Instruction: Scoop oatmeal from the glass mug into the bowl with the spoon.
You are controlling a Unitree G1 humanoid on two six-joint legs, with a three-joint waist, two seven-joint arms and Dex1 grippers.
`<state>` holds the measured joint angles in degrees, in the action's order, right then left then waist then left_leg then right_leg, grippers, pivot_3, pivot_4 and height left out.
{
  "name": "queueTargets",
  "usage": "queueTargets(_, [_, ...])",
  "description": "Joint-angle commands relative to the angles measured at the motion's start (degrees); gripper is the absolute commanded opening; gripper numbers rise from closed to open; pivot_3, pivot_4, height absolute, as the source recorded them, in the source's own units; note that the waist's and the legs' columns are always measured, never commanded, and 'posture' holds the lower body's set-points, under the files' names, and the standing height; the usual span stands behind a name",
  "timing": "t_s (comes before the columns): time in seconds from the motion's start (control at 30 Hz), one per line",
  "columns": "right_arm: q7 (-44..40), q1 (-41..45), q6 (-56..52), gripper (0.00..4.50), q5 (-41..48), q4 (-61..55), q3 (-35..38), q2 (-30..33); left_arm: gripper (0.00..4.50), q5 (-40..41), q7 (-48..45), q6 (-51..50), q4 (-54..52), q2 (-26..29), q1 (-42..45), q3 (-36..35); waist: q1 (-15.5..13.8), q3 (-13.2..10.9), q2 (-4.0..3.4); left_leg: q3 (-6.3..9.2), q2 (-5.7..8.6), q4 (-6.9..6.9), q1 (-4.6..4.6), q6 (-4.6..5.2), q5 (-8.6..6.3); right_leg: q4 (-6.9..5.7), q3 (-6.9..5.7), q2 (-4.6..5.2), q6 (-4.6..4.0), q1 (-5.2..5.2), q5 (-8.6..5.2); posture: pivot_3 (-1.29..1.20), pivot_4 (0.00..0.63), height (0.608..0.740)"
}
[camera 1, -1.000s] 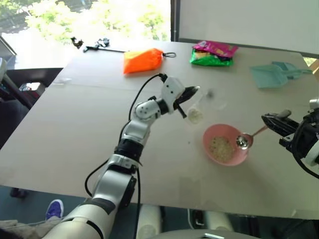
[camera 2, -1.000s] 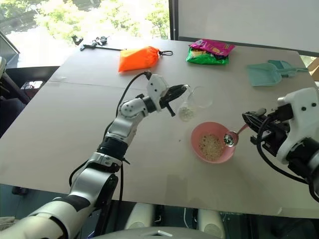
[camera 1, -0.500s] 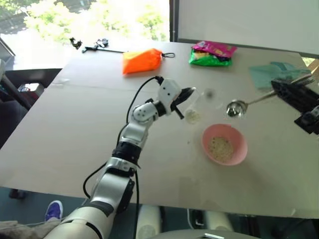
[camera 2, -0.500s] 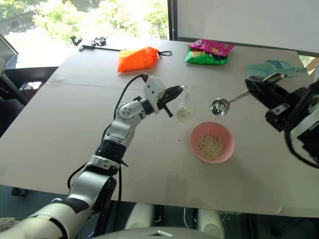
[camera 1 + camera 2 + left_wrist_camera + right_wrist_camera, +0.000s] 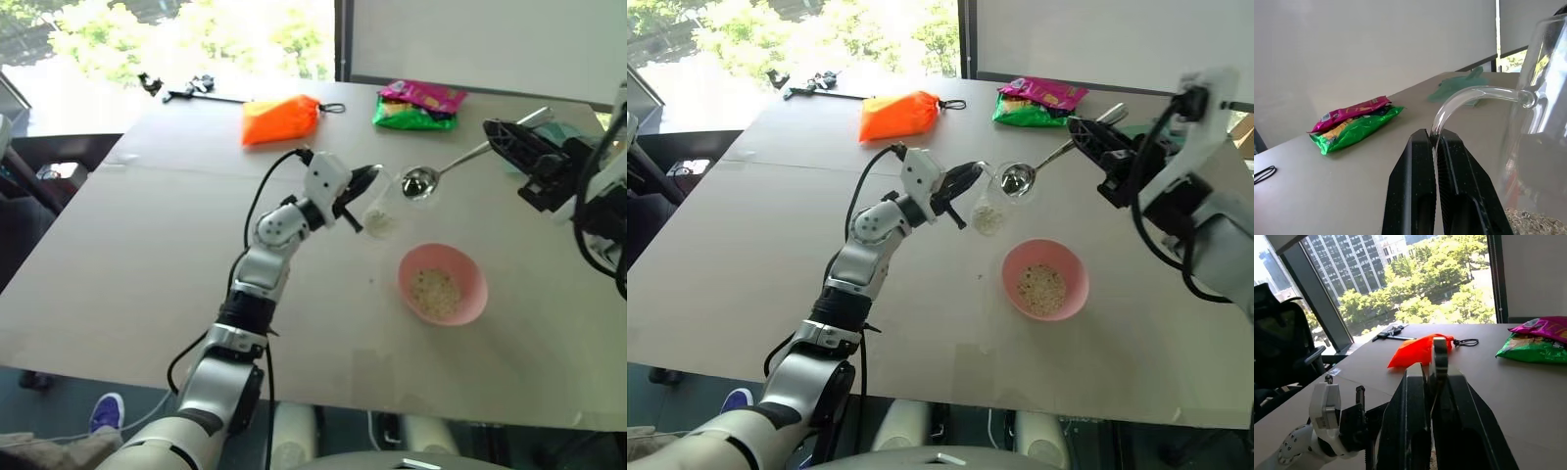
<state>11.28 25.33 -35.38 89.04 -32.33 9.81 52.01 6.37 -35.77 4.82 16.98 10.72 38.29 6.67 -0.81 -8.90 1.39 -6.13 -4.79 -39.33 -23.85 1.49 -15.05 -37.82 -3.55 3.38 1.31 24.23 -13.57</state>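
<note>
Two grippers are at work over the table (image 5: 127,255), both placed here by the pink bowl (image 5: 443,284). The left gripper (image 5: 364,181) is clamped on the curved handle of the glass mug (image 5: 382,209), its fingers (image 5: 1415,186) pressed together around the glass; it holds the mug tilted, up and to the left of the bowl and well clear of its rim. Oatmeal (image 5: 988,219) lies in the lower end of the mug, and more lies in the bottom of the bowl. The right gripper (image 5: 500,135) is squeezed tight on the thin handle of the spoon (image 5: 421,181), far off to the upper right of the bowl. The spoon's oval end hangs at the mouth of the mug. Beyond the bowl lie an orange pouch (image 5: 280,118) and a green and pink snack packet (image 5: 418,105).
</note>
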Motion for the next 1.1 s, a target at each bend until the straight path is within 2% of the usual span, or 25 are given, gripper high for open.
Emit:
queueTargets(0.03, [-2.26,4.48,-1.92,0.0,-6.58,0.84,-5.1,-3.62,0.09,1.52,1.25,-0.84,-4.42,-0.63,-0.15,-1.34,0.08,0.0,-0.01,0.0,0.0,0.0,0.01,0.0,0.0,-0.01,0.0,0.0,0.0,0.0,0.0,0.0,0.15,0.74])
queueTargets(0.07, [-3.8,5.62,-2.9,0.0,-9.47,1.83,-7.81,-5.22,0.09,1.79,1.72,-1.43,-4.91,-0.83,-0.48,-1.5,0.21,0.01,-0.01,-0.01,-0.01,0.0,0.01,0.0,0.0,-0.01,0.0,-0.01,0.0,0.0,0.0,0.0,0.15,0.74])
queueTargets(0.17, [-7.41,7.74,-3.76,1.09,-14.53,4.71,-11.29,-10.2,0.0,2.46,2.89,-3.23,-6.09,-1.32,-1.48,-2.05,0.09,0.0,-0.03,-0.06,-0.04,0.0,0.01,0.0,0.0,-0.02,-0.01,-0.04,-0.01,0.0,0.0,0.0,0.15,0.74])
queueTargets(0.23, [-9.35,8.31,-4.63,1.92,-16.82,5.12,-11.21,-11.32,0.0,2.78,3.64,-4.5,-6.81,-1.58,-2.33,-2.63,-0.17,-0.01,-0.04,-0.1,-0.03,0.0,-0.03,0.0,0.0,-0.01,-0.02,-0.03,0.0,0.02,0.0,0.0,0.15,0.74])
queueTargets(0.27, [-10.39,8.32,-5.11,2.49,-17.51,5.13,-10.63,-11.26,0.0,3.18,4.26,-5.33,-7.08,-1.75,-2.73,-3.2,-0.18,-0.01,-0.04,-0.09,-0.03,0.0,-0.06,-0.01,0.01,0.01,-0.03,-0.03,0.0,0.02,0.0,0.0,0.15,0.74])
queueTargets(0.4, [-17.43,3.61,-4.95,4.31,-21.64,0.75,-5.31,-5.81,0.0,5.87,7.22,-9.27,-7.44,-2.27,-4.83,-6.75,-0.3,-0.01,-0.05,-0.06,0.0,0.0,-0.12,-0.16,0.09,0.1,-0.03,0.01,0.01,0.01,0.0,0.0,0.15,0.74])
queueTargets(0.5, [-22.17,-1.51,-2.35,4.44,-25.48,-2.02,-1.07,-4.13,0.0,7.01,8.54,-10.41,-6.69,-2.27,-5.76,-8.93,-0.03,-0.01,-0.05,0.01,0.0,0.02,-0.17,-0.14,0.08,0.15,-0.04,0.0,0.03,0.01,-0.02,0.0,0.15,0.74])
queueTargets(0.57, [-29.61,-7.59,1.36,4.44,-25.93,-3.45,4.01,-4.79,0.0,7.09,8.72,-8.99,-5.02,-1.88,-6.07,-10.35,-0.17,-0.01,-0.04,0.04,0.0,0.04,-0.15,0.01,-0.01,0.15,-0.07,-0.03,0.03,0.0,-0.02,0.0,0.15,0.74])
queueTargets(0.67, [-43.15,-24.45,6.88,4.44,-38.02,-6.53,10.5,0.68,0.0,6.59,8.22,-5.04,-0.68,-0.21,-6.77,-12.34,-0.77,0.01,-0.06,0.1,0.03,0.08,-0.13,0.04,-0.03,0.18,-0.08,-0.04,0.06,-0.05,-0.04,0.0,0.15,0.74])
queueTargets(0.73, [-50.27,-33.31,10.61,4.44,-39.21,-7.16,15.71,-0.66,0.0,7.4,7.46,-3.5,0.44,0.58,-7.63,-13.53,-0.52,0.0,-0.05,0.07,0.04,0.08,-0.1,0.04,-0.03,0.22,-0.04,-0.04,0.09,-0.1,-0.06,0.0,0.15,0.74])
queueTargets(0.83, [-56.13,-41.83,16.48,4.44,-42.05,-8.63,22.02,-4.46,0.0,8.34,6.36,-2.03,0.51,1.79,-9.08,-15.07,-0.06,0.0,-0.06,0.07,0.06,0.07,0.07,0.04,-0.04,0.16,0.02,-0.04,0.1,-0.19,-0.07,0.0,0.15,0.74])
queueTargets(0.9, [-60.01,-46.85,18.43,4.44,-41.59,-9.28,25.99,-6.8,0.0,8.67,6.1,-1.5,0.69,2.76,-10.1,-16.29,0.0,0.01,-0.07,0.15,0.06,0.06,0.17,0.07,-0.05,0.13,-0.07,-0.05,0.1,-0.35,-0.08,0.0,0.15,0.74])
queueTargets(0.97, [-63.76,-50.04,17.09,4.44,-35.66,-8.72,29.68,-7.85,0.0,8.71,5.94,-0.88,2.04,3.85,-10.61,-17.23,0.1,0.01,-0.06,0.17,0.05,0.06,0.25,0.08,-0.06,0.13,-0.07,-0.06,0.1,-0.42,-0.08,0.0,0.15,0.74])
queueTargets(1.1, [-67.08,-51.38,16.26,4.44,-32.56,-9.35,30.4,-7.39,0.0,8.52,5.74,0.17,5.47,4.96,-9.72,-17.92,0.15,0.03,-0.04,0.26,0.02,0.04,0.35,0.09,-0.06,0.1,0.02,-0.09,0.09,-0.47,-0.08,0.0,0.15,0.74])
